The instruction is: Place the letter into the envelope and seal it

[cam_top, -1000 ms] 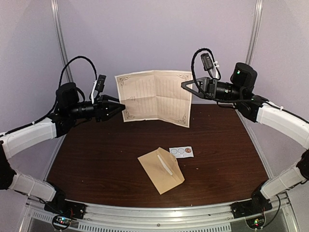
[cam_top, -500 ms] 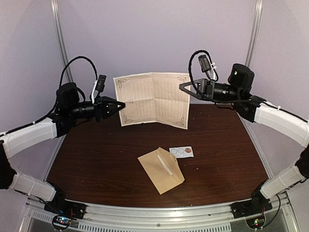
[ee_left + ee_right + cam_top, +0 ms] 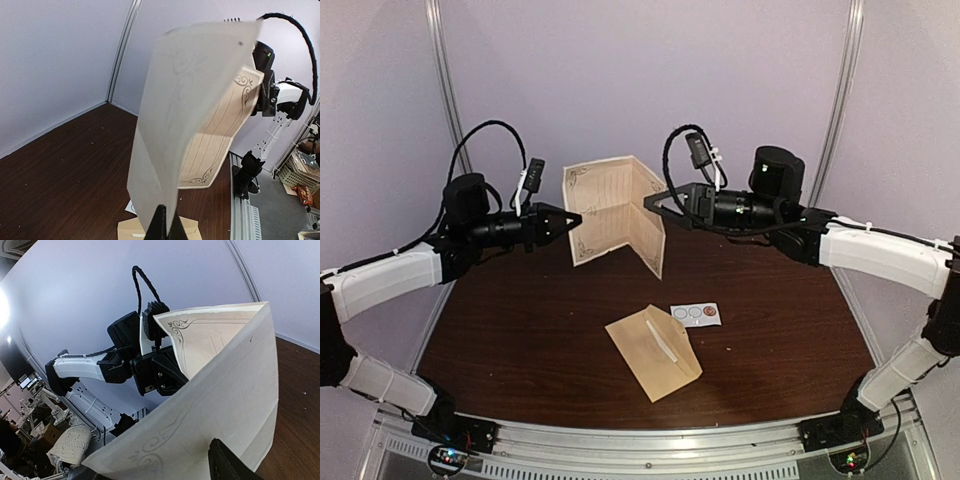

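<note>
The letter (image 3: 608, 205), cream paper with scrollwork corners, hangs in the air above the far side of the table, bent into a V along its middle crease. My left gripper (image 3: 572, 222) is shut on its left edge; in the left wrist view the black fingers (image 3: 159, 225) pinch the sheet (image 3: 170, 125). My right gripper (image 3: 652, 203) is at the letter's right edge. Its one visible finger (image 3: 225, 464) stands off to the side of the paper (image 3: 225, 390), so the jaws are apart. The tan envelope (image 3: 653, 352) lies flap-open on the table near the front.
A small white card with round stickers (image 3: 696, 314) lies just right of the envelope. The dark wooden table (image 3: 520, 320) has a metal rail along its near edge. Purple walls close the back and sides.
My left gripper has shut on the letter's left edge. The right arm swung left toward it, bending the flat sheet into a V, and its jaws have come apart.
</note>
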{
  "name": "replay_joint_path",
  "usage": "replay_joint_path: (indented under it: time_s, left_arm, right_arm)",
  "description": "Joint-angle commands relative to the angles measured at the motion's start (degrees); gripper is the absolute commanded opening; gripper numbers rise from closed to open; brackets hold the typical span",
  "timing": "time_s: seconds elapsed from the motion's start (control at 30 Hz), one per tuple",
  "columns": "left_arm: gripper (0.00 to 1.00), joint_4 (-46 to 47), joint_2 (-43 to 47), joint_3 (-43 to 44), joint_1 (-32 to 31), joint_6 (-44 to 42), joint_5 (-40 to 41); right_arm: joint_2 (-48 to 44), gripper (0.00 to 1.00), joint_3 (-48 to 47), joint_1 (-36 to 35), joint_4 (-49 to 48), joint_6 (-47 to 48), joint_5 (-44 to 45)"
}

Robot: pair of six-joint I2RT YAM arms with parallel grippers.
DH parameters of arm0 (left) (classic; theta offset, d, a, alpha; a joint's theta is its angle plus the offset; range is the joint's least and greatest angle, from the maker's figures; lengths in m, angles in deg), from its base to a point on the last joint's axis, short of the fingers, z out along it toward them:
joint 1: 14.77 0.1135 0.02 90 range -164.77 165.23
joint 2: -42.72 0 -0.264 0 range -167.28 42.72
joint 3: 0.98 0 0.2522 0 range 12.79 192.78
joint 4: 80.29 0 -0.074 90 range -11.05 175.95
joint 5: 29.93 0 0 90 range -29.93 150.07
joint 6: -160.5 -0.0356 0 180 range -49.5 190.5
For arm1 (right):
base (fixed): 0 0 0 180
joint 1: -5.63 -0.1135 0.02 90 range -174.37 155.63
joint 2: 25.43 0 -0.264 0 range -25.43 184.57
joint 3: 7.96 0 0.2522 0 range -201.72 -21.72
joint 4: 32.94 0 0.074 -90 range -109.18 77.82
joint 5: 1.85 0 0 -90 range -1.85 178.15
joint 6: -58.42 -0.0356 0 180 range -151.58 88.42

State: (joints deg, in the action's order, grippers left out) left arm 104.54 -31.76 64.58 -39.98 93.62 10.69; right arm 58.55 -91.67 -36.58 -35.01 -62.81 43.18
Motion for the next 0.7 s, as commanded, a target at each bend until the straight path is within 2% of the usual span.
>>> replay_joint_path:
  time_s: [0.0,0.17,0.33,0.47,0.67]
  left_arm:
    - [0.0,2.23,-0.66,-0.71,-0.01,0.6,-0.51]
    - [0.0,2.62,-1.1,-0.91,-0.08,0.95,-1.69]
    - [0.0,2.85,-1.8,-1.13,-0.1,1.31,-3.09]
    - [0.0,2.89,-1.71,-0.94,-0.1,1.28,-3.67]
    - [0.0,3.08,0.09,-1.07,-0.1,0.47,-4.29]
  right_arm:
    - [5.75,0.64,-4.8,-4.02,-2.45,-0.24,4.59]
    - [10.79,0.79,-9.07,-7.13,-4.72,-0.4,5.26]
    - [12.5,0.84,-10.38,-7.44,-8.15,-1.4,7.25]
    - [10.46,0.87,-9.4,-7.39,-8.65,0.01,9.07]
    - [3.46,0.91,-5.53,-6.99,-2.59,6.09,16.04]
